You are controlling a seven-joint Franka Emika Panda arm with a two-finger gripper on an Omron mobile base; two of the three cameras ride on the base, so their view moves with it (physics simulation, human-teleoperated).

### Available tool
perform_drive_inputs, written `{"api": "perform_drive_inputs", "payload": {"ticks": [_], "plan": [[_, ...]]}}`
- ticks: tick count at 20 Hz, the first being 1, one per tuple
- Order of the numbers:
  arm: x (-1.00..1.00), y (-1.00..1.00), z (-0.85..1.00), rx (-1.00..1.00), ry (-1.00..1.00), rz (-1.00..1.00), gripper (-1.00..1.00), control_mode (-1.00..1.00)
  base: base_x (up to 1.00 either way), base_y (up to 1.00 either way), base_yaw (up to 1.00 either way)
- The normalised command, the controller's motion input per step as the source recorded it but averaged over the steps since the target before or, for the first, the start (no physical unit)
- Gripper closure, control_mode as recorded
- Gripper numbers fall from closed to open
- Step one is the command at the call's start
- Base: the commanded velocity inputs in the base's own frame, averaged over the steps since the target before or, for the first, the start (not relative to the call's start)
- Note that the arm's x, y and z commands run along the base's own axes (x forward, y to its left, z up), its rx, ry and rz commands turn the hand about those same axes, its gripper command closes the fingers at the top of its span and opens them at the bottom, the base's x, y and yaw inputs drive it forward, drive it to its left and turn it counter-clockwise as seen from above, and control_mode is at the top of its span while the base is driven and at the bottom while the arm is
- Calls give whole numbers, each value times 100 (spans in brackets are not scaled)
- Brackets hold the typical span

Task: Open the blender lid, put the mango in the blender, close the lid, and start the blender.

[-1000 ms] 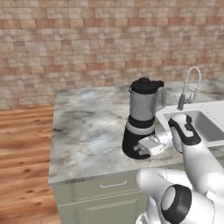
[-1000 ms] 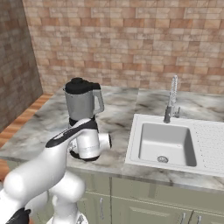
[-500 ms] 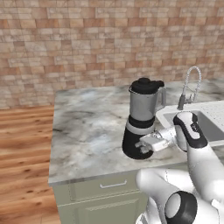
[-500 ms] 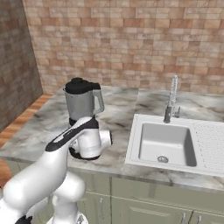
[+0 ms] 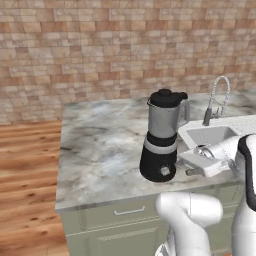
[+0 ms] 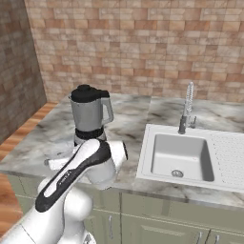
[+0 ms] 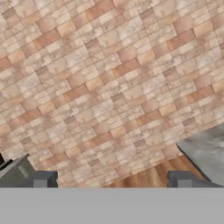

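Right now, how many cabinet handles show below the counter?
4: one handle on the drawer front under the blender in the left base view, and three handles on cabinet fronts in the right base view. The arm may hide more.

Grey marble counter (image 5: 100,145): blender (image 5: 162,135) standing upright near front edge, sink (image 6: 183,155) set alongside.

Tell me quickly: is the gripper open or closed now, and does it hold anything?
Gripper: open, fingers wide apart, holding nothing.

White arm bent low and forward, gripper (image 7: 112,179) level, its 2 fingers spread wide.
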Motion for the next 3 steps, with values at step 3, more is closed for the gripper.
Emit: {"api": "perform_drive_inputs", "payload": {"ticks": [3], "plan": [[-90,-28,77,0,-3,-8,-100,-100,0,0,0]]}}
